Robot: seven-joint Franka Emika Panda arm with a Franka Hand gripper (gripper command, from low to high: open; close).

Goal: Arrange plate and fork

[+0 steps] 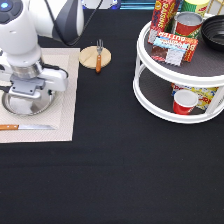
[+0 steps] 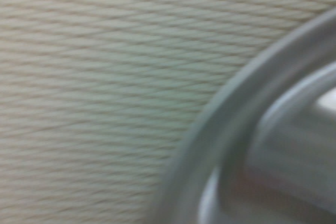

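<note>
The shiny silver plate point(image 1: 19, 105) lies on the beige placemat point(image 1: 65, 100) at the exterior view's left. My gripper point(image 1: 28, 92) is down low right over the plate, and the hand covers the plate's upper part. The wrist view shows the plate's raised rim point(image 2: 225, 125) from very close, with the woven placemat point(image 2: 90, 100) beside it. The fork point(image 1: 98, 56), with an orange-brown handle and short tines, lies across the small pale wooden disc point(image 1: 88, 58) beyond the placemat's upper right corner, well apart from the gripper.
A wooden-handled knife point(image 1: 25, 127) lies on the placemat below the plate. A white two-tier turntable rack point(image 1: 150, 95) at the exterior view's right holds cans, boxes, a black bowl and a red cup point(image 1: 184, 102). The tabletop is black cloth.
</note>
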